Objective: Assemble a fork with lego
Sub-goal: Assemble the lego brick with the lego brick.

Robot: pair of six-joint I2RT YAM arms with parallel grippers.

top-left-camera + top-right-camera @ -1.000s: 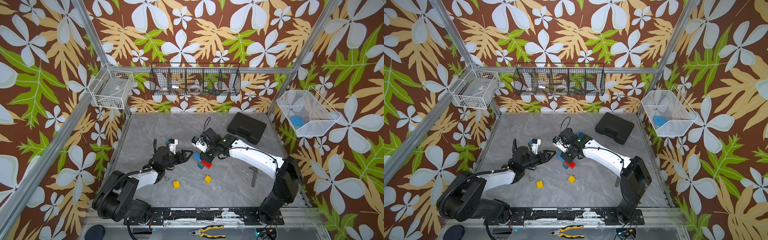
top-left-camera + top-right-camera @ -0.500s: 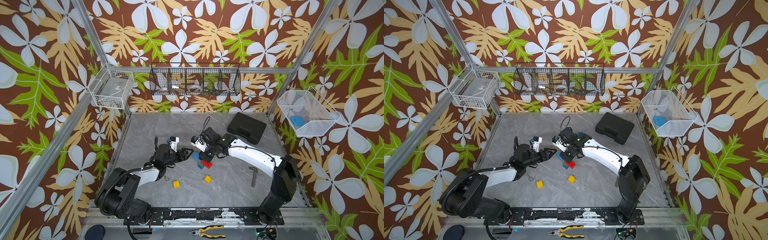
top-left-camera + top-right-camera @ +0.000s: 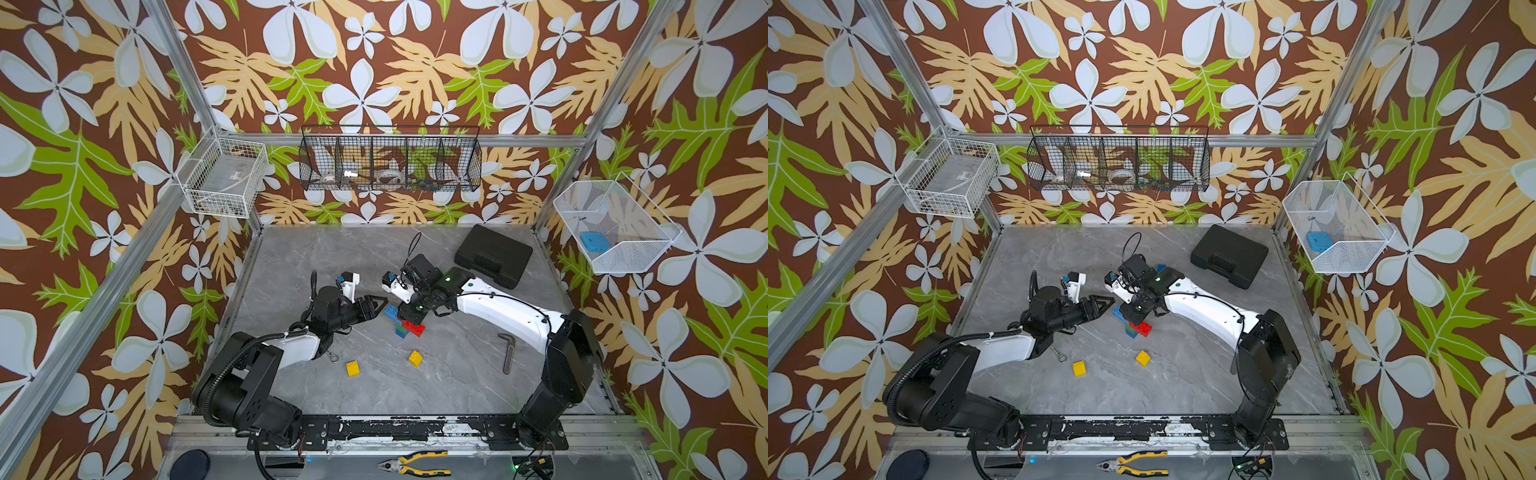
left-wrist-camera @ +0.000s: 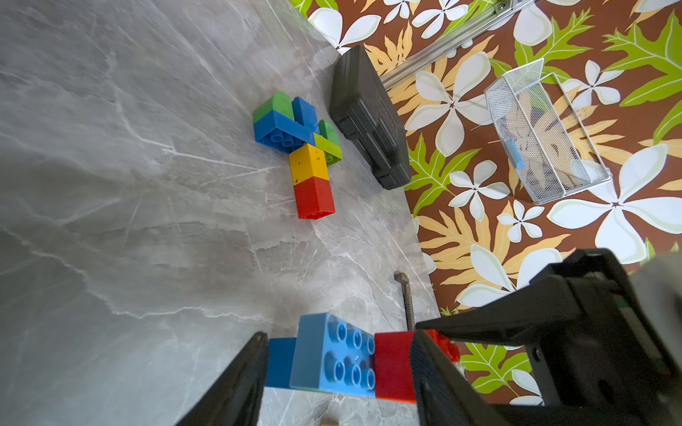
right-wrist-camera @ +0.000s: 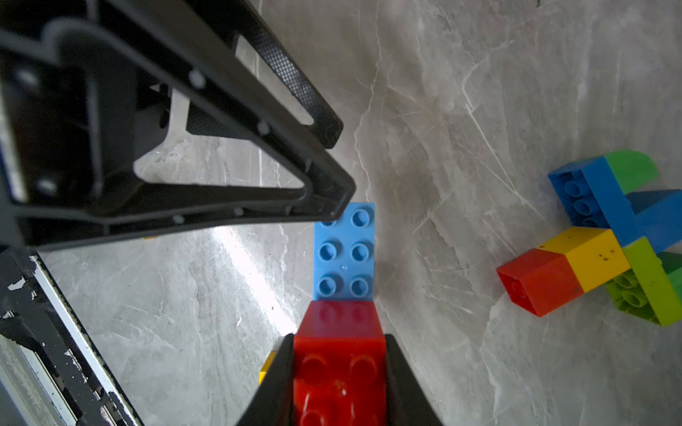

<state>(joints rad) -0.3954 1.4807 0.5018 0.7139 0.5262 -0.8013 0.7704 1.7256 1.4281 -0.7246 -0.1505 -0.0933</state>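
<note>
Right jaws: the right gripper (image 5: 339,343) is clamped tight on a red brick (image 5: 339,369).
Held stack: a pale blue brick (image 5: 344,254) juts straight out past those jaws' tips, studs up, joined to the red one.
Left jaws: the left gripper (image 3: 379,302) stands partly open and holds nothing. One fingertip (image 5: 337,197) sits over the pale blue brick's far end; whether it touches, I can't tell.
Built piece: a cross-shaped cluster (image 4: 306,147) of green, blue, yellow and red lies on the table (image 5: 479,92), well apart from both pairs of jaws.
Loose bricks: two yellow bricks (image 3: 353,368) lie clear of either gripper.
Step in hand: this looks like a second section being built, with the left arm placed to steady or take the free end.
Next move: I'd guess the left jaws must square up on the pale blue brick's long sides before closing, or the stack may twist in the right grip.
</note>
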